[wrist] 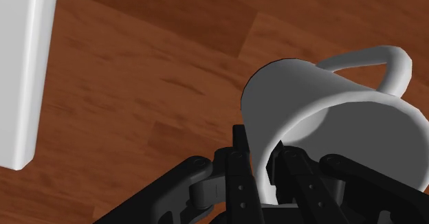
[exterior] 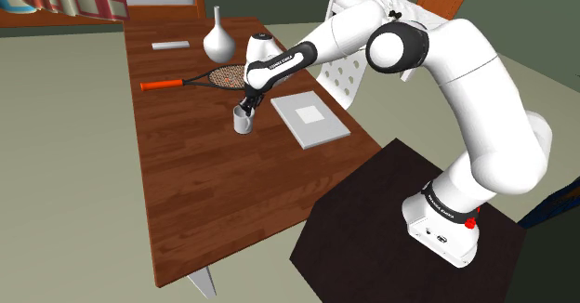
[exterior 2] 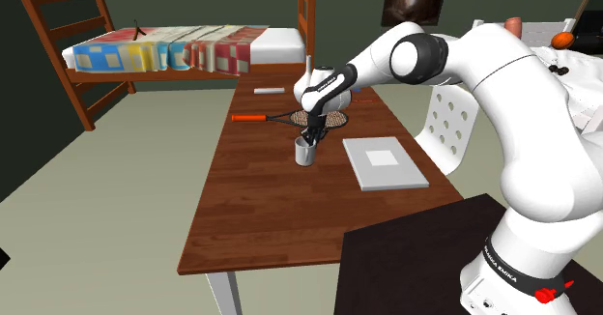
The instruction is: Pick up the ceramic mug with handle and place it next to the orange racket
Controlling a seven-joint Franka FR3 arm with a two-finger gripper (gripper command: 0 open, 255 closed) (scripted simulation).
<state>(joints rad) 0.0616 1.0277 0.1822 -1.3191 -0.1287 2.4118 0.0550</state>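
Wrist view: claw point(wrist: 265, 173) pinches the grey-white mug point(wrist: 323, 95) by its rim, one finger inside, one outside, near the racket point(exterior: 197, 80), table point(exterior: 214, 190) underneath.

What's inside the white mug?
One black finger of the pincer pokes inside the mug, pinching its wall against the other finger outside. The inside I can see is plain grey with nothing else in it. The pincer covers part of it.
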